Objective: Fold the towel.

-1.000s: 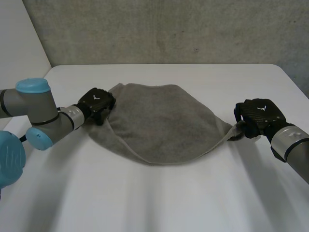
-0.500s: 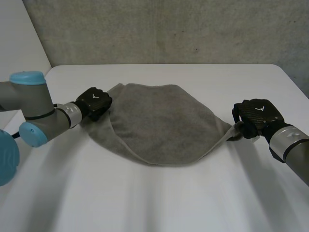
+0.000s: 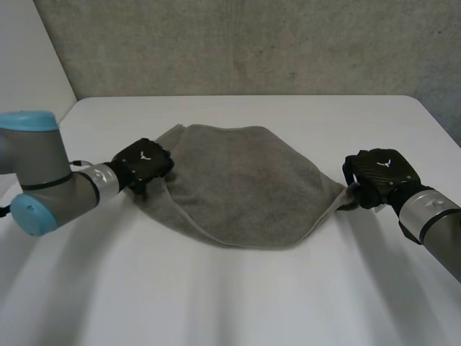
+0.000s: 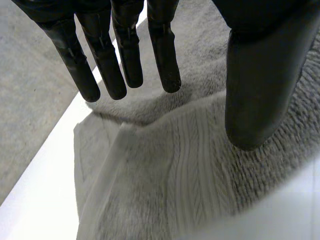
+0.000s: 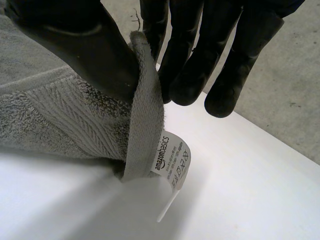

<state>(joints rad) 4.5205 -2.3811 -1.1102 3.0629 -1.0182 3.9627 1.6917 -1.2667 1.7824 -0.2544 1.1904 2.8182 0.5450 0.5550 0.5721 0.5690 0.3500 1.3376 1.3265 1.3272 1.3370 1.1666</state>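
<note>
White table (image 3: 238, 303): fills the lower two-thirds of the head view, below a grey concrete wall (image 3: 252, 43).

Towel (image 3: 238, 187): grey, lying at centre frame, spread in a rounded, slumped shape with a doubled lower edge. Its right end is drawn into a narrow point.

Left arm (image 3: 43, 180): enters from the left edge. Left hand (image 3: 142, 164) sits at the towel's left edge. The left wrist view shows its fingers (image 4: 125, 60) straight and spread well apart from the thumb (image 4: 260, 85), above the ribbed border, holding nothing.

Right hand (image 3: 378, 175): at centre right, pinching the towel's pointed corner between thumb (image 5: 85, 45) and fingers (image 5: 200, 55).

Label (image 5: 172, 160): white, hanging from the pinched edge, just below the fingertips.
</note>
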